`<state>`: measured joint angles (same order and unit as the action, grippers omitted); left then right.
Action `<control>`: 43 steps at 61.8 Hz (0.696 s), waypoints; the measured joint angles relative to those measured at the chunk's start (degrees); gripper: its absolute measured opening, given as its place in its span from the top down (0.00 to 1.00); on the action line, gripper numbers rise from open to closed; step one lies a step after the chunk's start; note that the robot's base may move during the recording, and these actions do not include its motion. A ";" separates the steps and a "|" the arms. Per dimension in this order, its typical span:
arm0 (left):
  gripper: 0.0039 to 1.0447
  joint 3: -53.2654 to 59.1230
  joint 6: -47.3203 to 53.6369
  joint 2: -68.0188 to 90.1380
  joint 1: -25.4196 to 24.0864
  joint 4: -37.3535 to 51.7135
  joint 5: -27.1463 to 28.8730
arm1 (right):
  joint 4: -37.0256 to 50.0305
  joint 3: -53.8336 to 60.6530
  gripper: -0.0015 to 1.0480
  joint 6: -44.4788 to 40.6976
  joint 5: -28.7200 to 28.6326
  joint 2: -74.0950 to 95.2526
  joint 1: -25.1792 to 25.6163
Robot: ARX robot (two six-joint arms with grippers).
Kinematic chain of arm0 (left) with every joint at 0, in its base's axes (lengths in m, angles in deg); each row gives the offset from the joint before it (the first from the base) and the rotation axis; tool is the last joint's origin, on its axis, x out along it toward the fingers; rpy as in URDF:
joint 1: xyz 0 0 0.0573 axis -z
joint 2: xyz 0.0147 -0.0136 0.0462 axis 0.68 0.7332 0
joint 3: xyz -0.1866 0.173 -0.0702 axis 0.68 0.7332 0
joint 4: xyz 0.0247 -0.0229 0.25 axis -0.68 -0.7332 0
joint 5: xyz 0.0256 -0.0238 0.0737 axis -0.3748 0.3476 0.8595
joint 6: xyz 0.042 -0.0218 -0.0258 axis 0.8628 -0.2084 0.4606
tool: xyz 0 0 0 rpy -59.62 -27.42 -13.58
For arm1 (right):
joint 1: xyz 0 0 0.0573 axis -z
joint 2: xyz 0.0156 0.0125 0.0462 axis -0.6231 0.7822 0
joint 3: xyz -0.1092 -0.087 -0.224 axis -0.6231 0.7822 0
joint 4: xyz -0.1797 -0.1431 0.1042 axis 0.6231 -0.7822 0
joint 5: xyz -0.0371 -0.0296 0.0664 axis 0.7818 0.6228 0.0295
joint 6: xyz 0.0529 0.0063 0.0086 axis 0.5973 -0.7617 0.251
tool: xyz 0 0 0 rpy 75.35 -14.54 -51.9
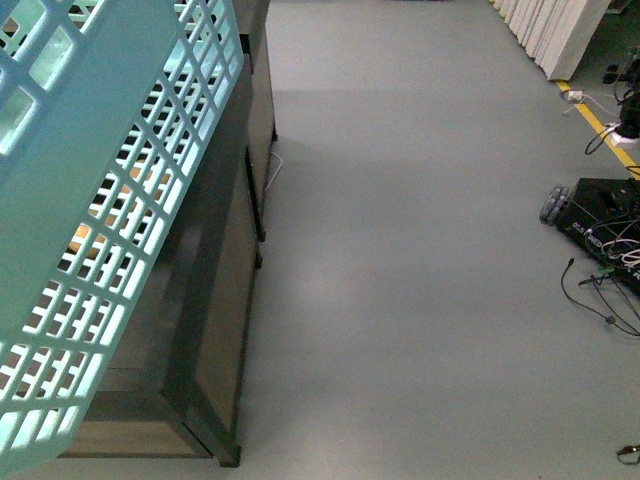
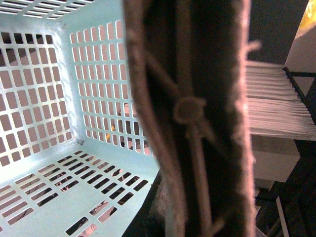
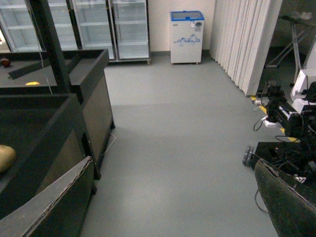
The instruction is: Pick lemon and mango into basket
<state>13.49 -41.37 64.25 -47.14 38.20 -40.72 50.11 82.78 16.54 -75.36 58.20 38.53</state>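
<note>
Near left: basket [image 1: 90,200], tilted aloft, no fruit visible inside; handle [image 2: 190,123] hard against left wrist camera. Left gripper: cannot tell. Right gripper [image 3: 174,160] spread, empty. Light, stiff, swing-prone: hold mid-handle. Lemon, mango unseen.

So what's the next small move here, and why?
Probably swing the right gripper toward the dark bins: it is open, empty and faces the floor, the basket shows no fruit, and a yellow thing, perhaps a fruit, lies in the far bin.
</note>
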 joint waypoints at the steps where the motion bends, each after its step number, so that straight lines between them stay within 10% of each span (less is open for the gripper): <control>1: 0.96 0.00 0.00 0.00 0.00 0.00 0.00 | -0.04 0.00 0.08 0.02 -0.15 0.00 0.00; 43: 0.96 -0.07 0.02 0.02 0.00 0.00 0.00 | -0.07 0.00 0.08 0.02 -0.07 0.00 -0.02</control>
<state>13.43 -41.35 64.27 -47.14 38.20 -40.72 50.04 82.78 16.57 -75.42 58.20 38.51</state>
